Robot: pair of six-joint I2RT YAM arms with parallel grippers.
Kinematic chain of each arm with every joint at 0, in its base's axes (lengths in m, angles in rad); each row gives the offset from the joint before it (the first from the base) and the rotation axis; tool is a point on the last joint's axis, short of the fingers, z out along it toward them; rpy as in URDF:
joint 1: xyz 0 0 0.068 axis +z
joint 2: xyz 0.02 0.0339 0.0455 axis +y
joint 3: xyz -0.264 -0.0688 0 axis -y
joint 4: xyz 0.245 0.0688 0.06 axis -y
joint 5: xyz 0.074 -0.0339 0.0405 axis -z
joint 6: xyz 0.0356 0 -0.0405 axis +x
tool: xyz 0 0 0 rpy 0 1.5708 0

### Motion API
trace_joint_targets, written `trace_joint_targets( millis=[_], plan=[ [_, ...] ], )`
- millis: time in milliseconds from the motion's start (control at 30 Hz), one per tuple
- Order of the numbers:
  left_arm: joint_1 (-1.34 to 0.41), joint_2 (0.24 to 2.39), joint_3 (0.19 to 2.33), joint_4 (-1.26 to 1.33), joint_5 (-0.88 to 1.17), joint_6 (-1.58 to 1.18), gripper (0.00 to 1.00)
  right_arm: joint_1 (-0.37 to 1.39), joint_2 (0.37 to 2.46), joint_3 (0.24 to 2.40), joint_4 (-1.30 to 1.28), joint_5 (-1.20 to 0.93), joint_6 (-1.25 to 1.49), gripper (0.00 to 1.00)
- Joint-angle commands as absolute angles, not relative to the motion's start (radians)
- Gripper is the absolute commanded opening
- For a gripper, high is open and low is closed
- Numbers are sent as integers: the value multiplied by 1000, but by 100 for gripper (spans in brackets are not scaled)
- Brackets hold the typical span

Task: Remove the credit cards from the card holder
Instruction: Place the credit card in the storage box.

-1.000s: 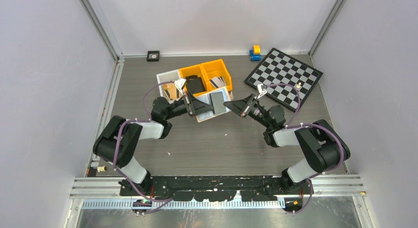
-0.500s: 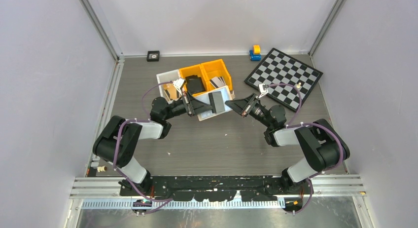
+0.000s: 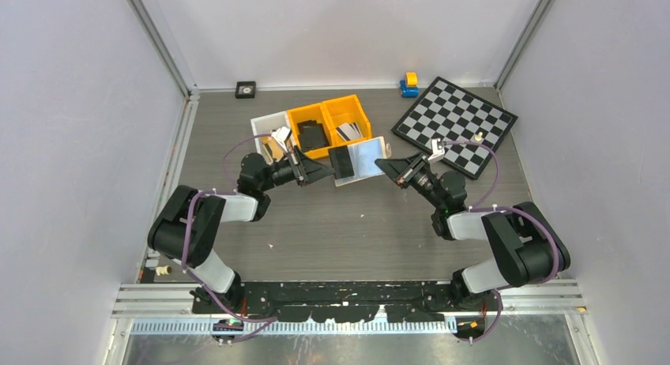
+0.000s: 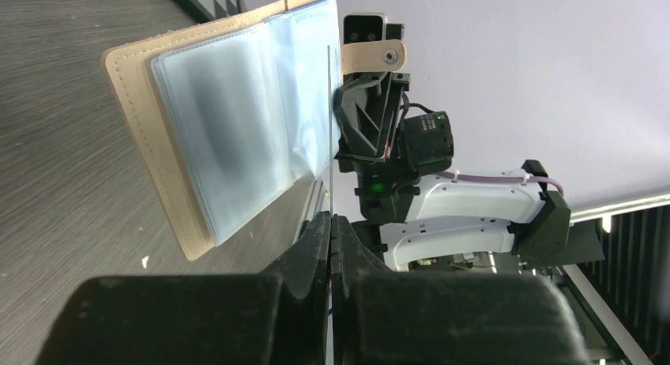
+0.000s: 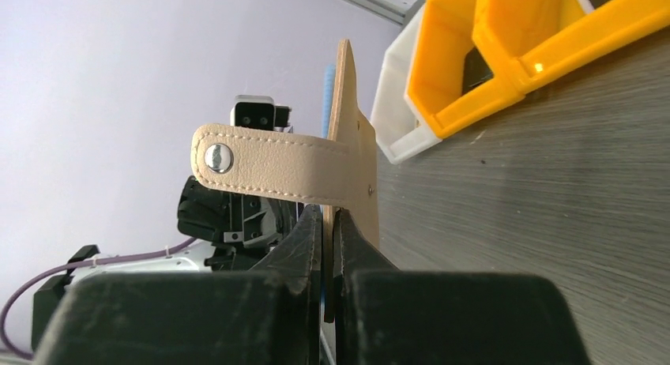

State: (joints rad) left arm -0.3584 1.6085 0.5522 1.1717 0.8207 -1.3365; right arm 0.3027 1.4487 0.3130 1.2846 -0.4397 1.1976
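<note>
Over the middle of the counter (image 3: 332, 231), just short of the bins, we are seeing one card holder (image 3: 367, 158) hanging open in the air between the two tools. Its clear pockets are facing the left wrist camera. We are counting one credit card (image 3: 341, 161) there, dark, lying against the holder's left half; whether its far end is sitting in a pocket we cannot tell.

The left tool (image 3: 327, 172) is pinching that card's near edge, its jaws closed down to the card's thickness. The right tool (image 3: 382, 165) is clamping the card holder's tan cover with its jaws nearly together, beside one strap (image 5: 269, 171) with a metal snap.

Toward the far edge, three bins are standing in a row: one white bin (image 3: 265, 122) and two yellow bins (image 3: 304, 111). Each is holding flat things that we are not managing to count. One chessboard (image 3: 456, 124) is lying at the far right corner, with one blue and yellow toy (image 3: 408, 84) just left of it. One small black square (image 3: 246, 89) is sitting at the far edge, to the left.

Both arms are reaching forward low over the counter, elbows spread outward. Their forearms are angling inward, so the wrists are facing each other.
</note>
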Motion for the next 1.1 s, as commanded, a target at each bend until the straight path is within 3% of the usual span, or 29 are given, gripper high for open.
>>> trace_joint_targets(
  millis=[0, 133, 300, 633, 1067],
  plan=[
    [-332, 1583, 545, 1133, 806, -1299, 0, 288, 1392, 310, 1212, -372, 1138, 1],
    [-311, 1569, 563, 996, 770, -1221, 0, 281, 1311, 306, 1044, -294, 1064, 0],
    [-299, 1541, 689, 624, 648, -1050, 0, 279, 1201, 307, 859, -201, 979, 1],
    [-296, 1591, 1065, -4, 336, -753, 0, 278, 1163, 298, 830, -174, 962, 1],
    [-225, 1869, 1356, -118, 371, -733, 0, 279, 1157, 291, 841, -168, 966, 1]
  ],
)
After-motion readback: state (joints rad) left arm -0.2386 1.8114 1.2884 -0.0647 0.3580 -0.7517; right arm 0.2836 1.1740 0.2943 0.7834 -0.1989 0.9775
